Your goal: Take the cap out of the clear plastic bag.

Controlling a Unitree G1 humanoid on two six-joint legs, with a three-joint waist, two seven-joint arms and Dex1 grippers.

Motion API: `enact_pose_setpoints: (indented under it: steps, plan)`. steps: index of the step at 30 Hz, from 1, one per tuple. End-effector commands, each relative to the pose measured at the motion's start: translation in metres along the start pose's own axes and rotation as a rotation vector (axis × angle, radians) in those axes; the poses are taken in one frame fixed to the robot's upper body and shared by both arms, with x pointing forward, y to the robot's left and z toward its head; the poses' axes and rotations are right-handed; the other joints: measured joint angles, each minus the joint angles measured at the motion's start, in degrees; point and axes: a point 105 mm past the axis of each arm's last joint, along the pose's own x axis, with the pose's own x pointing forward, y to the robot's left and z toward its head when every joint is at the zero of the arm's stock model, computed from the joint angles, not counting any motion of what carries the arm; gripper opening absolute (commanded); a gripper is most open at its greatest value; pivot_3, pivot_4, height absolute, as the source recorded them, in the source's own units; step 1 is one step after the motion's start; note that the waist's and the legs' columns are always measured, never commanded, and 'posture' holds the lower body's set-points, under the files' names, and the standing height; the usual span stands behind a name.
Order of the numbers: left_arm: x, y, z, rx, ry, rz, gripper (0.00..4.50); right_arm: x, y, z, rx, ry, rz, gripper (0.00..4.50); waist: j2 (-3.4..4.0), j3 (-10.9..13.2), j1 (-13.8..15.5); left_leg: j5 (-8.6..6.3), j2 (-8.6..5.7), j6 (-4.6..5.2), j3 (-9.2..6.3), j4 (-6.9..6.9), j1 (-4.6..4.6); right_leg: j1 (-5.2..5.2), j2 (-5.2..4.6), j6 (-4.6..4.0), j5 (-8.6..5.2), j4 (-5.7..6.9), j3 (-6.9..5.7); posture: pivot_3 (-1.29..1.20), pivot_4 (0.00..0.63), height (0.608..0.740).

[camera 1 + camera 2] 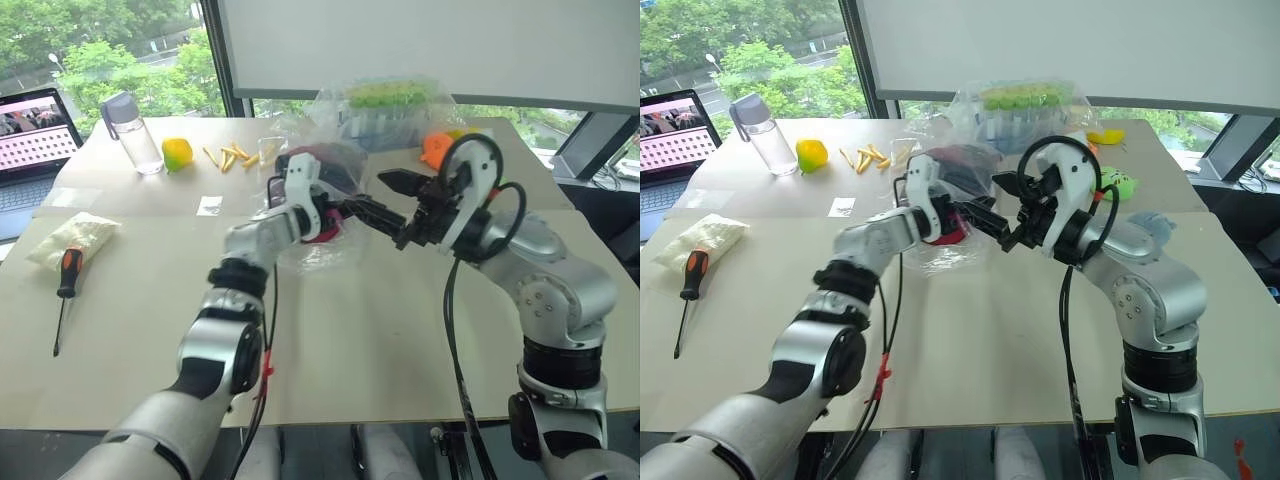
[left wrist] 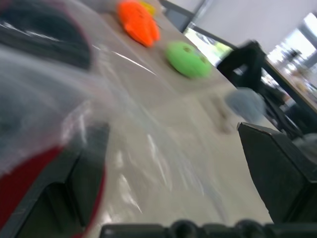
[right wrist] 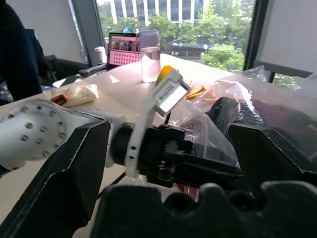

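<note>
The clear plastic bag (image 1: 322, 256) lies crumpled at the table's middle. Inside it is the dark red cap (image 1: 322, 234), with its dark crown behind and the red edge toward me. My left gripper (image 1: 352, 214) is at the bag and open. In the left wrist view its fingers (image 2: 74, 188) stand wide apart, with the cap (image 2: 25, 183) and the plastic film against one of them. My right gripper (image 1: 398, 210) faces it from the right, a little higher and open. Nothing is held between its fingers (image 3: 64, 173), and they frame the left gripper and the bag (image 3: 257, 99).
A bagged tray of green items (image 1: 390, 108) stands behind the bag. An orange plush (image 1: 437, 150) and a green plush (image 1: 1115, 183) lie right of it. To the left are a water bottle (image 1: 135, 135), a laptop (image 1: 30, 140), a screwdriver (image 1: 65, 285) and a white packet (image 1: 75, 240).
</note>
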Motion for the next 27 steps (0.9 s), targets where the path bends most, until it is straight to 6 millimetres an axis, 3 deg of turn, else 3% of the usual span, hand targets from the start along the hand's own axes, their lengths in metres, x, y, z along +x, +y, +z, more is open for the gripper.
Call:
enact_pose_setpoints:
  steps: [1, 6, 11, 14, 18, 21, 24, 27]
  plan:
    - [-0.044, -0.034, 0.005, 0.078, 0.045, -0.047, 4.41, 0.008, 0.001, 0.014, -0.039, -0.070, 0.045, 4.50, 0.02, 0.01, -0.49, 0.00, 0.03, 0.00, 0.01, -0.02, 0.02, -0.01, 0.02, -0.03, 0.02, 0.00, 0.07, 0.00, 0.150, 0.740]
    - [-0.081, -0.043, -0.009, 0.113, 0.116, 0.001, 4.41, 0.019, 0.002, 0.009, -0.029, -0.068, 0.091, 4.50, 0.02, 0.01, 0.53, 0.04, 0.02, 0.03, 0.00, 0.15, 0.16, 0.22, 0.02, -0.07, 0.03, 0.08, -0.01, 0.00, 0.150, 0.740]
    - [-0.125, -0.035, 0.009, 0.222, 0.076, 0.151, 4.41, 0.032, -0.002, 0.004, -0.060, -0.054, 0.107, 4.50, 0.02, 0.01, 0.28, 0.04, 0.04, 0.03, 0.00, 0.16, 0.10, 0.13, 0.05, -0.07, 0.03, 0.04, 0.00, 0.00, 0.150, 0.740]
    - [-0.155, -0.019, 0.033, 0.239, -0.026, 0.267, 4.41, 0.050, -0.011, -0.011, -0.260, 0.084, 0.057, 4.50, 0.03, 0.02, -0.14, 0.04, 0.05, 0.03, 0.00, 0.13, 0.12, 0.09, 0.07, -0.10, 0.02, 0.06, 0.01, 0.00, 0.150, 0.740]
    - [-0.161, -0.011, 0.025, 0.229, -0.012, 0.316, 4.41, 0.071, -0.013, -0.015, -0.411, 0.117, 0.060, 4.50, 0.03, 0.01, -0.20, 0.04, 0.05, 0.03, 0.00, 0.13, 0.14, 0.12, 0.07, -0.12, 0.04, 0.03, -0.01, 0.00, 0.150, 0.740]
    - [-0.152, -0.016, 0.011, 0.192, -0.018, 0.289, 4.41, 0.095, -0.010, -0.029, -0.614, 0.187, 0.081, 4.50, 0.02, 0.01, -0.22, 0.05, 0.03, 0.01, 0.01, 0.12, 0.12, 0.12, 0.05, -0.11, 0.05, -0.01, 0.01, 0.00, 0.150, 0.740]
    - [-0.146, -0.020, 0.005, 0.170, -0.040, 0.285, 4.41, 0.108, -0.006, -0.031, -0.678, 0.196, 0.104, 4.50, -0.01, 0.02, 0.16, 0.05, 0.05, 0.00, 0.01, 0.11, 0.10, 0.10, 0.07, -0.12, 0.06, 0.00, -0.01, 0.00, 0.150, 0.740]
    - [-0.143, -0.019, -0.001, 0.137, -0.052, 0.299, 4.41, 0.115, -0.008, -0.048, -0.741, 0.253, 0.119, 4.50, -0.01, 0.02, 0.28, 0.06, 0.04, -0.01, 0.01, 0.11, 0.09, 0.12, 0.05, -0.12, 0.07, -0.01, 0.00, 0.00, 0.150, 0.740]
